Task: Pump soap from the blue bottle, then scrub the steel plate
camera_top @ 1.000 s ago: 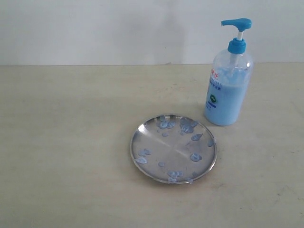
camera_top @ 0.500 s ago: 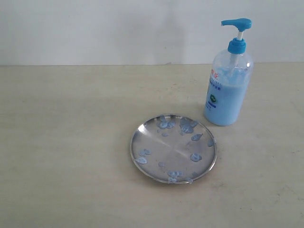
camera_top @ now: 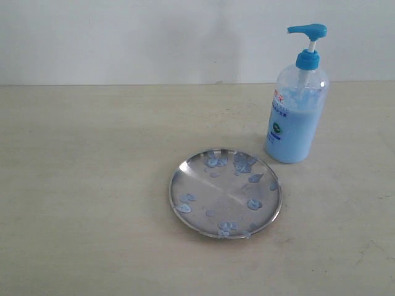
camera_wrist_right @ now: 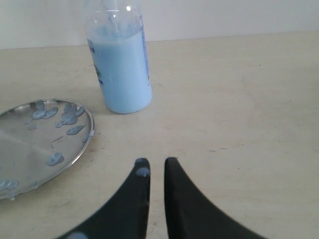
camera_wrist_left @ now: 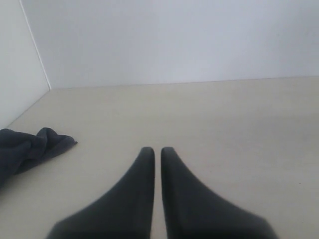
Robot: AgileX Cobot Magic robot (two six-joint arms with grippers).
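Observation:
The steel plate (camera_top: 225, 192) lies on the table, dotted with pale blue soap blobs (camera_top: 254, 203). Behind it to the right stands the blue bottle (camera_top: 297, 110), upright, its pump head (camera_top: 307, 29) raised. The right wrist view shows the plate (camera_wrist_right: 30, 144) and the bottle's body (camera_wrist_right: 122, 69) ahead of my right gripper (camera_wrist_right: 156, 162), which is shut on nothing, a soap smear on one fingertip (camera_wrist_right: 143, 172). My left gripper (camera_wrist_left: 154, 150) is shut over bare table, holding nothing. Neither gripper shows in the exterior view.
A dark cloth (camera_wrist_left: 27, 149) lies crumpled on the table near the left gripper, close to the side wall. A white wall backs the beige table (camera_top: 92, 185).

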